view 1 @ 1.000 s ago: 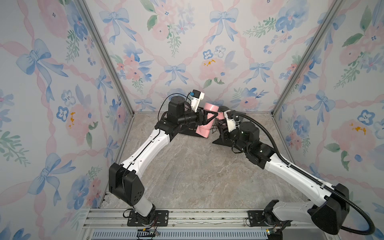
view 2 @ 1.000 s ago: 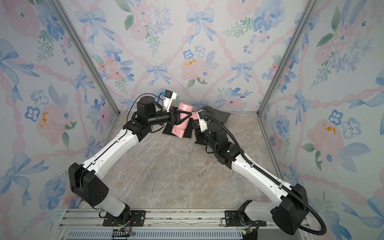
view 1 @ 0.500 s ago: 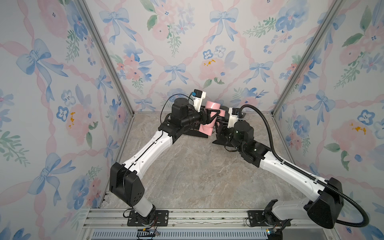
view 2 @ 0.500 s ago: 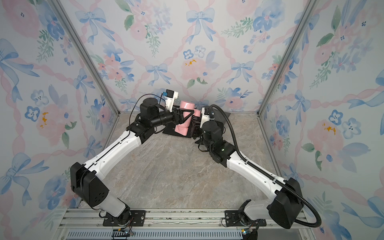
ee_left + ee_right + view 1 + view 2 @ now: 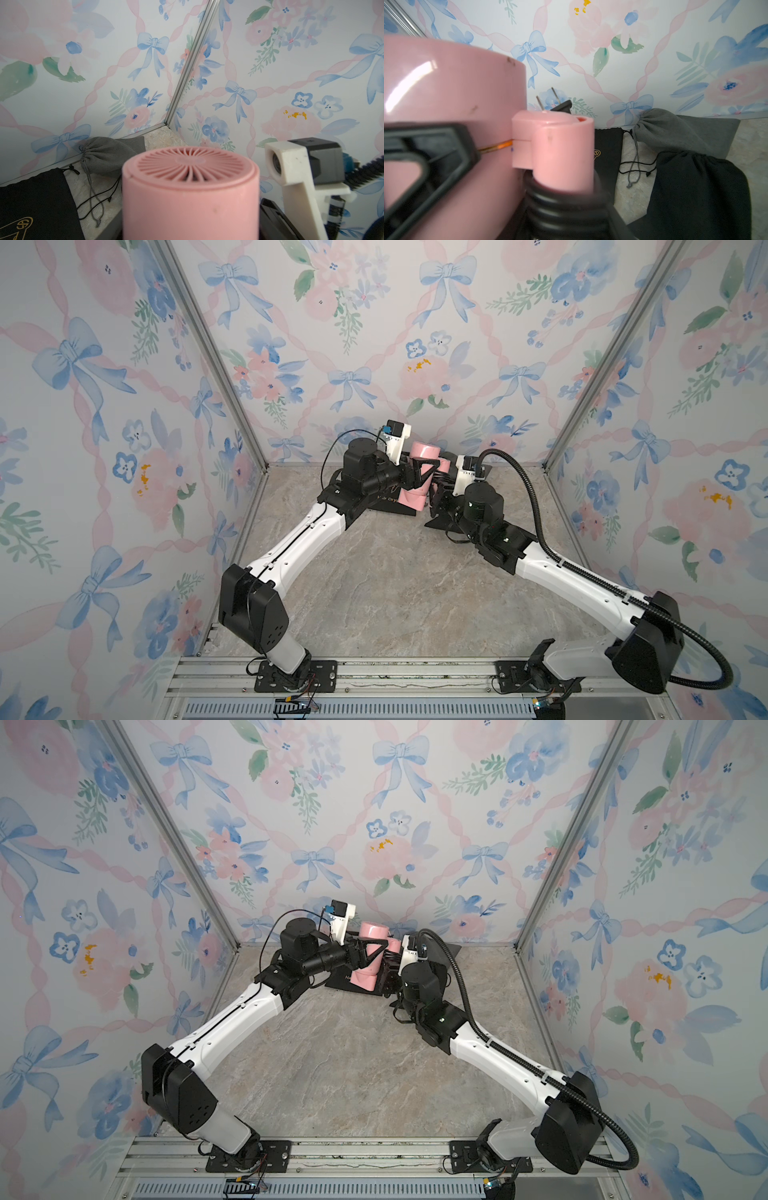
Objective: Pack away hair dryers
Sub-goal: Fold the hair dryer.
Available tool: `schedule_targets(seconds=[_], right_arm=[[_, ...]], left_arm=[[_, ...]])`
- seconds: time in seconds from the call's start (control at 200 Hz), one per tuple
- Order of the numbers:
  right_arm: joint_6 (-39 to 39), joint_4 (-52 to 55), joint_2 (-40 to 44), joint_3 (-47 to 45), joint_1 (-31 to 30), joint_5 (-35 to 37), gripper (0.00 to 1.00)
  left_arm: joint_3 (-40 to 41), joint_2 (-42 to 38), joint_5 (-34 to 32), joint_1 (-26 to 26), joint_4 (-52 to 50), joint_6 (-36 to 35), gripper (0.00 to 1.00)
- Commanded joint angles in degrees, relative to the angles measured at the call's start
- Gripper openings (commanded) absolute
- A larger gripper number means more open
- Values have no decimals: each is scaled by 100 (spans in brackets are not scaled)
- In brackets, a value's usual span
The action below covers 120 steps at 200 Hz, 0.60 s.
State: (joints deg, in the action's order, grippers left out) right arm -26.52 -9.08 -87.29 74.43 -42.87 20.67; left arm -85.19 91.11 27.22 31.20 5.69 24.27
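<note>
The pink hair dryer (image 5: 419, 493) is held tilted in the air, well above the back of the surface (image 5: 395, 593), with its vent grille (image 5: 191, 164) facing up. Its lower end hangs well above the table, in front of a flat black pouch (image 5: 395, 508) with gold print as seen from the top. The folded handle (image 5: 562, 149) lies along the barrel, the black cord (image 5: 564, 205) is coiled round its lower part, and the plug (image 5: 560, 105) pokes out behind with its prongs up. The left hand (image 5: 428, 473) is clamped on the barrel from the side, one black finger (image 5: 431, 158) flat against the pink shell. The right hand (image 5: 436, 495) sits just beside the handle and cord; whether it grips them I cannot tell. Against the wall lie a grey drawstring pouch (image 5: 675, 128) and a filled black pouch (image 5: 695, 197), touching each other
</note>
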Motion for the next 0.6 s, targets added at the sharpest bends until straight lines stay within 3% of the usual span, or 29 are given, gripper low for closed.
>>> schedule_targets(seconds=[0.0, 0.085, 0.305, 0.595], right_arm=[[255, -1263, 83, 24, -338, -699, 31], [471, -1154, 161, -32, -336, -696, 35], [733, -723, 386, -201, -336, -843, 58], [736, -85, 562, -332, -362, -657, 63]], left_arm=[[153, -17, 817, 442, -111, 137, 47], [142, -55, 746, 424, -112, 146, 47], [86, -120, 392, 314, -112, 209, 49], [-7, -51, 190, 255, -110, 149, 49]])
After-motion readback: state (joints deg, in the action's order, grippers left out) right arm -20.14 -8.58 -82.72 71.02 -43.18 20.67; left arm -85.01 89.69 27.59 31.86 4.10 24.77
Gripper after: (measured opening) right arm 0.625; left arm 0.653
